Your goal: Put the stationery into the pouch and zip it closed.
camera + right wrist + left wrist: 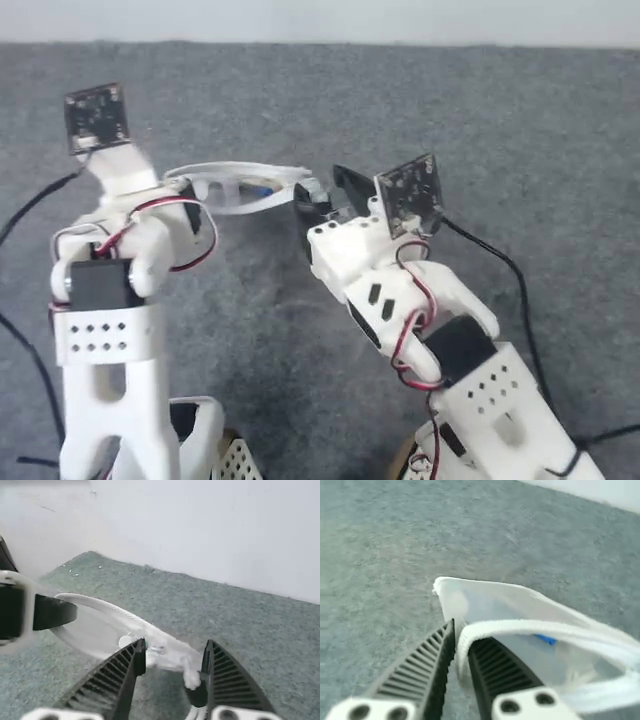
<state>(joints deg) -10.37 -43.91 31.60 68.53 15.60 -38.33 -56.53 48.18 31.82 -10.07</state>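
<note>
The pouch hung above the grey-carpeted bench, stretched between the two arms near the far middle of the high view. It was a translucent white pouch with a thick white rim along its top. The mouth gaped open in a narrow oval.

The left end effector was closed on one end of the pouch. In the left wrist view the white rim passed down between its two black ribbed fingers, and the body of the pouch spread away beyond their tips. A small blue item showed through the pouch wall; what it was could not be told.

The right end effector stood at the opposite end of the pouch with its jaws apart. That end of the rim lay in the gap just past the fingertips, nearer one finger than the other. Whether either finger touched it could not be told.
</note>
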